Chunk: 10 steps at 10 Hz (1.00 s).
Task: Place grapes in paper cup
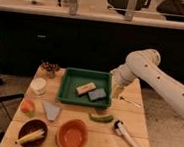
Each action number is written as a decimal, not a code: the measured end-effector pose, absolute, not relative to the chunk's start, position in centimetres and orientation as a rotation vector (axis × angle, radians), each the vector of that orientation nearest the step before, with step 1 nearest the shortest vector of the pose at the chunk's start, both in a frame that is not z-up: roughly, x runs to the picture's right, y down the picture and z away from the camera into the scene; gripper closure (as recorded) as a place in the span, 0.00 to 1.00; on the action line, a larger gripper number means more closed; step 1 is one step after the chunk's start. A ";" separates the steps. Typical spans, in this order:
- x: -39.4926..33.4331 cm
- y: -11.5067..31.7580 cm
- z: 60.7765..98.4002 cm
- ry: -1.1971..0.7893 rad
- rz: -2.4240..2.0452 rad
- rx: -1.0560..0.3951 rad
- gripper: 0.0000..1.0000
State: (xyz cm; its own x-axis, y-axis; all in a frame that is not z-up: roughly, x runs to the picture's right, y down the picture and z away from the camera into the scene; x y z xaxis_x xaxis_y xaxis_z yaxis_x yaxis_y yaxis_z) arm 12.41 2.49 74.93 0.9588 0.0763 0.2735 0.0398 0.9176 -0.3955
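Observation:
The grapes (49, 68), a small dark bunch, lie at the table's far left corner. Just in front of them stands the white paper cup (38, 85), upright near the left edge. My gripper (117, 92) hangs from the white arm above the right rim of the green tray (85, 72), pointing down. It is open with nothing between its fingers, well to the right of both the grapes and the cup.
The tray holds a tan block (85, 88) and a grey-blue sponge (97, 94). In front are an orange bowl (72, 135), a dark bowl (32, 131) with a yellow item, an orange-red fruit (27, 105), a grey wedge (50, 111), a green vegetable (101, 118) and a white-handled brush (128, 138).

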 end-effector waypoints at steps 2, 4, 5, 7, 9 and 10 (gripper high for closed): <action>12.4 2.5 74.9 -0.291 0.017 -0.410 0.20; 12.5 2.5 74.9 -0.290 0.019 -0.410 0.20; 12.4 2.5 74.9 -0.291 0.018 -0.409 0.20; 12.4 2.5 75.1 -0.309 0.033 -0.406 0.20; 10.7 2.1 76.3 -0.353 0.034 -0.405 0.20; 9.2 1.7 77.0 -0.373 0.026 -0.403 0.20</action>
